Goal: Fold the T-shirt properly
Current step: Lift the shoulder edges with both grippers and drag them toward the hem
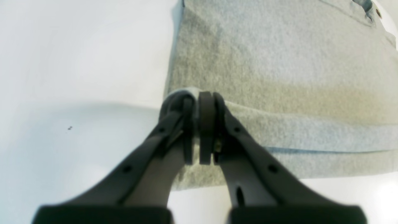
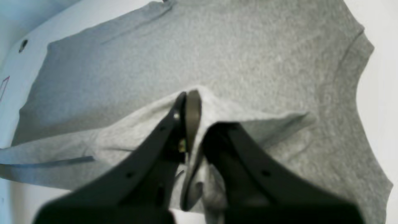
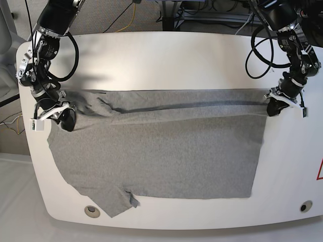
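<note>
The heather-grey T-shirt (image 3: 166,151) lies sideways on the white table (image 3: 166,55), plain side up, hem toward the right. Its far long edge is lifted and drawn over as a narrow folded band between both grippers. My left gripper (image 3: 272,107) is shut on the hem-end corner of that band, which shows pinched between the pads (image 1: 205,102) in the left wrist view, above the T-shirt (image 1: 279,62). My right gripper (image 3: 67,121) is shut on a raised ridge of cloth at the shoulder end (image 2: 190,99), with the T-shirt (image 2: 186,46) spread below it. One sleeve (image 3: 117,200) sticks out toward the table's front edge.
Two round holes (image 3: 91,210) (image 3: 306,206) sit near the table's front corners. A red mark (image 3: 320,169) shows at the right edge. Cables (image 3: 260,55) loop from both arms over the table's back corners. Bare white tabletop lies behind the shirt.
</note>
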Motion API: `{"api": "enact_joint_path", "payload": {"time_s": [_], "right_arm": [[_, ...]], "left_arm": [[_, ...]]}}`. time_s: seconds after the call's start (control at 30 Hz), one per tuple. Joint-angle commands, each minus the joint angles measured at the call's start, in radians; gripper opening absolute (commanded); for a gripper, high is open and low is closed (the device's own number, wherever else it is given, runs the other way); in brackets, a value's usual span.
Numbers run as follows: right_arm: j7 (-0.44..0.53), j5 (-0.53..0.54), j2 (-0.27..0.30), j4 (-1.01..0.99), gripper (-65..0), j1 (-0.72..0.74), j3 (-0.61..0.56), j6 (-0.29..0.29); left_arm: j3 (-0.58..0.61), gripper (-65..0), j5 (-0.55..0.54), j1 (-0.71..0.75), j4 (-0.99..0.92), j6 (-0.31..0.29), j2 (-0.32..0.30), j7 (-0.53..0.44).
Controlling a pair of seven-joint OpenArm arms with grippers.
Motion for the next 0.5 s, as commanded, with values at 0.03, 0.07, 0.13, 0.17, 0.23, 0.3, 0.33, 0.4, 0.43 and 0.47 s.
{"api": "enact_joint_path", "payload": {"time_s": [0.03, 0.07, 0.13, 0.17, 0.23, 0.3, 0.33, 0.4, 0.43, 0.47], "right_arm": [[0.039, 0.024, 0.033, -0.024, -65.0, 0.039, 0.007, -0.001], [0.040, 0.023, 0.035, -0.029, -65.0, 0.041, 0.006, -0.002], [0.043, 0.021, 0.037, -0.039, -64.9, 0.047, 0.003, -0.003], [0.044, 0.020, 0.038, -0.043, -64.8, 0.049, 0.001, -0.004], [0.046, 0.013, 0.040, -0.051, -64.7, 0.053, -0.007, -0.005], [0.047, 0.003, 0.040, -0.055, -64.6, 0.054, -0.019, -0.007], [0.053, -0.008, 0.044, -0.060, -64.7, 0.058, -0.028, -0.007], [0.060, -0.029, 0.047, -0.065, -64.8, 0.062, -0.045, -0.008], [0.060, -0.039, 0.047, -0.063, -64.7, 0.062, -0.053, -0.009], [0.061, -0.049, 0.047, -0.060, -64.5, 0.063, -0.060, -0.009]], "left_arm": [[0.003, -65.0, 0.004, -0.017, 0.012, -0.006, -0.026, -0.028], [0.005, -65.0, 0.007, -0.019, 0.010, -0.006, -0.026, -0.027], [0.007, -65.0, 0.014, -0.021, 0.008, -0.006, -0.027, -0.028], [0.008, -65.0, 0.018, -0.022, 0.007, -0.007, -0.027, -0.029], [0.009, -65.0, 0.028, -0.026, 0.005, -0.007, -0.026, -0.030], [0.009, -65.0, 0.041, -0.031, 0.004, -0.007, -0.024, -0.030], [0.007, -65.0, 0.041, -0.030, 0.004, -0.006, -0.025, -0.032], [0.006, -65.0, 0.047, -0.029, 0.004, -0.006, -0.026, -0.034], [0.006, -65.0, 0.051, -0.030, 0.003, -0.007, -0.025, -0.035], [0.007, -65.0, 0.056, -0.031, 0.001, -0.007, -0.025, -0.035]]}}
